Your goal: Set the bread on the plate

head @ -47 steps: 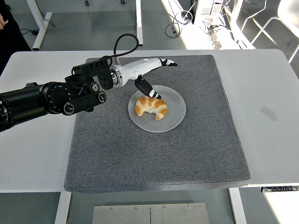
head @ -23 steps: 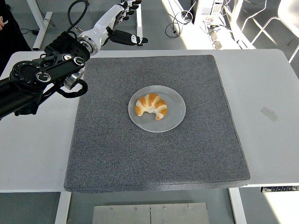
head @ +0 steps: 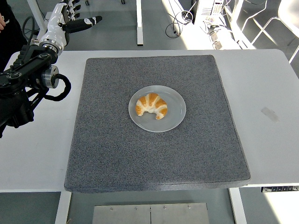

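Left hand hangs at the bench's ten o'clock corner, fingers spread apart and holding nothing. Bread lies on the plate, toward its nine o'clock side, at the centre of the grey mat.

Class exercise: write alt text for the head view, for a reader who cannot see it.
A croissant lies on a grey plate in the middle of a grey mat on a white table. The robot's left hand, fingers open and empty, is raised at the far left corner.

grey mat | on white table | person's sleeve top-left
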Controlling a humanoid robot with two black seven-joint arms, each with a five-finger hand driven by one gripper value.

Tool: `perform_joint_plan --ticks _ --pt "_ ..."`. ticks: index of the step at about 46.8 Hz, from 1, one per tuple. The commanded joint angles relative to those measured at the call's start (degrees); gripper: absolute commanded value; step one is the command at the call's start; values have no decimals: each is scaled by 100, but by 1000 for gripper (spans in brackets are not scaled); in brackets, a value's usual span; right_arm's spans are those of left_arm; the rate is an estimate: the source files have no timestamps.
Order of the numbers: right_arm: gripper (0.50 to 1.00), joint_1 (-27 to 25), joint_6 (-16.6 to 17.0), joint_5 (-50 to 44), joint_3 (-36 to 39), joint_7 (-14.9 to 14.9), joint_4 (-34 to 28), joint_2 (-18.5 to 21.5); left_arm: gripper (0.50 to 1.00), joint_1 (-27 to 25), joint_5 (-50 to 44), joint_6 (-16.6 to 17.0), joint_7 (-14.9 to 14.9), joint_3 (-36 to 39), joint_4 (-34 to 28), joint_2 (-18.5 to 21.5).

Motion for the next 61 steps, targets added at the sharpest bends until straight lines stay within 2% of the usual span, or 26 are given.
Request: perform_joint_plan --ticks 1,8,21,36,45,53,58,61 --pt "1000 0 0 0 0 0 0 0 964 86 -257 -16 -32 -193 9 0" --pt "1000 0 0 0 0 0 0 0 965 192 -591 -16 -41 -361 9 -9" --pt "1000 0 0 0 0 0 0 0 965 368 -881 -33 -234 -422 36 -88" --pt "1000 35 26 0 17 0 53 0 965 491 -969 -315 -243 -897 36 -106" --pt "1000 36 26 0 17 0 53 0 965 552 -1048 -341 -261 -993 36 -141" --pt "1000 35 26 0 9 0 44 0 965 640 -1233 -657 -261 -1222 150 -167" --pt "1000 35 26 0 9 0 35 0 965 658 -1268 -842 -269 -1292 422 -334" --pt "1000 35 26 0 9 0 35 0 965 658 -1268 -886 -366 -1292 466 -343"
